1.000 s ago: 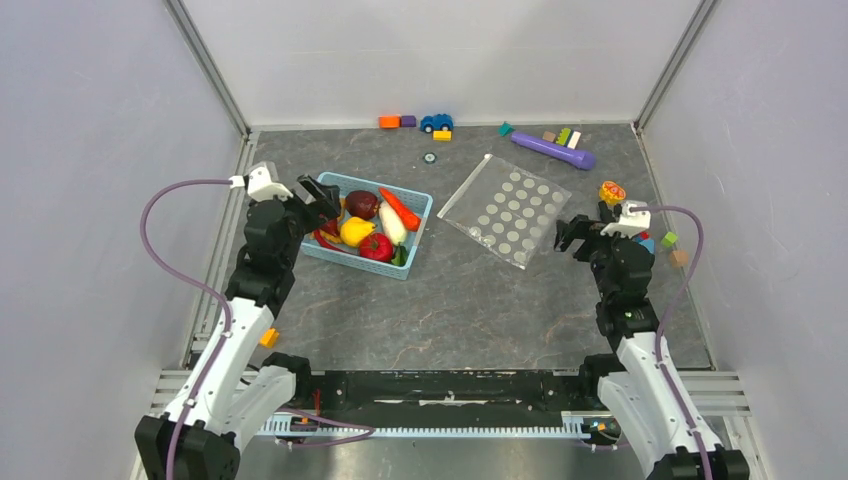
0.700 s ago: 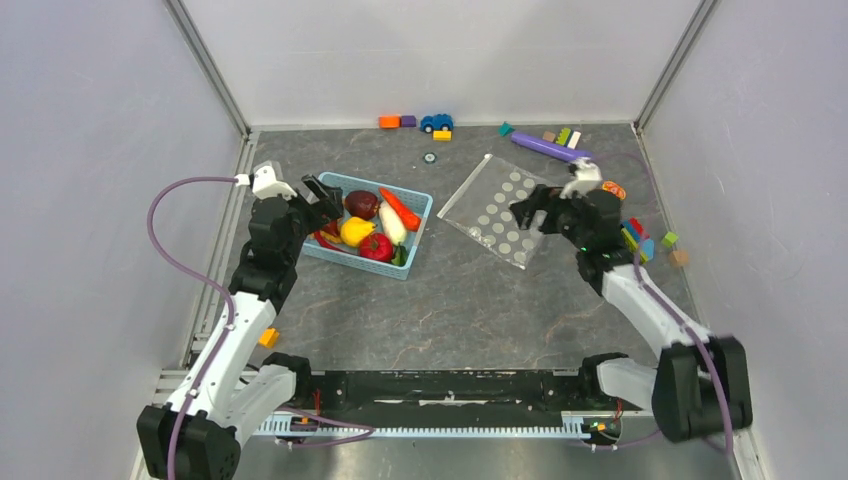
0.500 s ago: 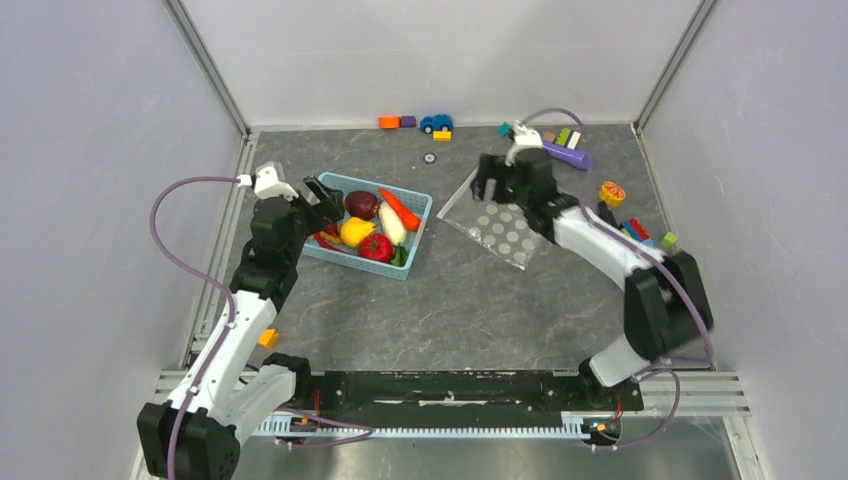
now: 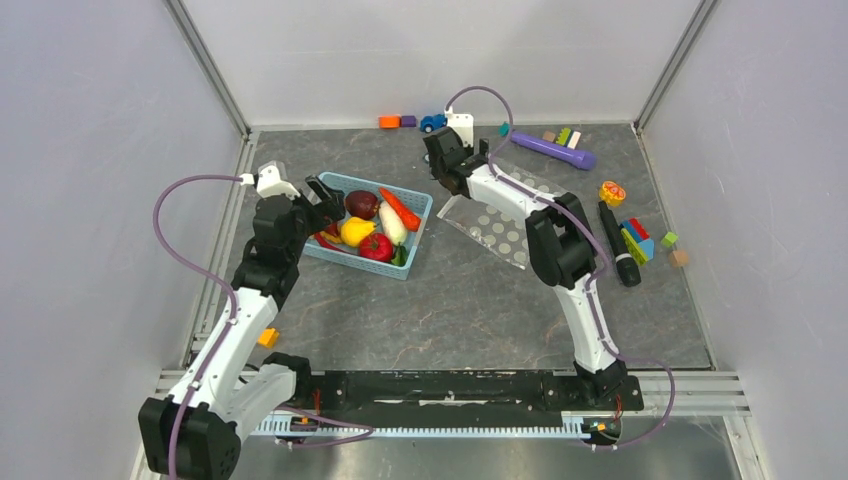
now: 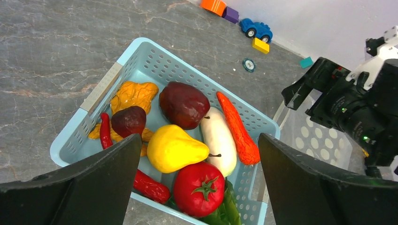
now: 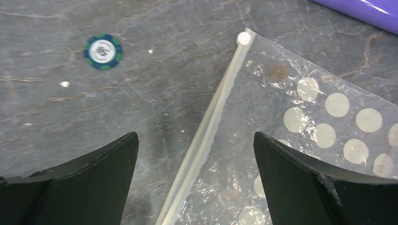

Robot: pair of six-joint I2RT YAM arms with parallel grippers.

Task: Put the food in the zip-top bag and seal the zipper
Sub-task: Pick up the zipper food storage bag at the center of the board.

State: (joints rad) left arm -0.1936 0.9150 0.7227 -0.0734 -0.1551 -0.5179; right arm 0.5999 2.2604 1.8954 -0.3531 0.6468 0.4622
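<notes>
The food lies in the light-blue basket [image 5: 155,51]: a yellow pepper [image 5: 174,147], a red tomato [image 5: 201,187], a dark maroon piece [image 5: 184,104], an orange carrot [image 5: 238,131], a white radish [image 5: 219,140] and green bits [image 5: 230,206]. My left gripper [image 5: 199,138] is open and empty above the basket's near-left side [image 4: 322,195]. The clear dotted zip-top bag [image 4: 500,235] lies flat to the basket's right. My right gripper [image 6: 195,138] is open and empty above the bag's zipper strip [image 6: 213,112], its fingers astride it. The white slider [image 6: 243,37] sits at the strip's far end.
A blue-green chip [image 6: 103,48] lies left of the zipper. A purple cylinder [image 4: 553,150], a blue car [image 4: 434,122] and coloured blocks [image 4: 390,121] line the far wall. More blocks [image 4: 635,240] and a black stick [image 4: 615,245] lie right of the bag.
My right arm has swung from the bag's right side across it to the far left, over the zipper edge. The left arm has barely moved.
</notes>
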